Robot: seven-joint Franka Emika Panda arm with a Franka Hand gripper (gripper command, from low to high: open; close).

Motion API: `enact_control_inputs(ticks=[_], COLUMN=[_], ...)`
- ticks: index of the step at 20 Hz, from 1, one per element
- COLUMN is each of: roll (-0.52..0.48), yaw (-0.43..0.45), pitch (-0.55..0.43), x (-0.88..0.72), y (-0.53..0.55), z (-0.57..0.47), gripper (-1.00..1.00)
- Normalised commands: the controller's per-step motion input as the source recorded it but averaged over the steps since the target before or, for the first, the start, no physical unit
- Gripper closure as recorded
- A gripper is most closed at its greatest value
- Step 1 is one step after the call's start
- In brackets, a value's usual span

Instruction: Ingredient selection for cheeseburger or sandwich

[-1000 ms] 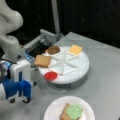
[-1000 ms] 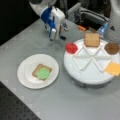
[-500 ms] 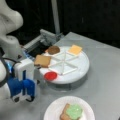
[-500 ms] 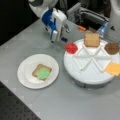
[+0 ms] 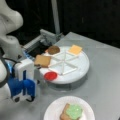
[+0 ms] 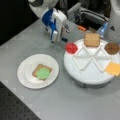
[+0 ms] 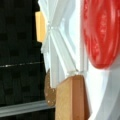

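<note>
Near: white plate [image 5: 53, 110] carries the sandwich so far, a bread slice [image 6: 40, 70] with lettuce [image 6: 43, 73] on top. Gripper [image 5: 23, 98] hovers just beside the divided tray [image 6: 92, 75], by the tomato [image 5: 50, 75]; it's released. Farther: second bread slice [image 5: 42, 60], brown patty [image 5: 53, 49], cheese [image 5: 75, 49]. Risk: fingers clip the tray rim or a divider, or nudge the tomato away.

No lettering, label, brand, number or sign can be read anywhere here, in both front views and the wrist view alike.
</note>
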Motion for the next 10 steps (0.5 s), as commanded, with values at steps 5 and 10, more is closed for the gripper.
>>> enact_control_inputs(ticks=[5, 10], roll=[0.258, 0.267], yaw=[0.099, 0.102], pitch=[-0.150, -0.152], x=[0.22, 0.22], y=[-0.22, -0.22], z=[-0.27, -0.24], gripper=[1.00, 1.00])
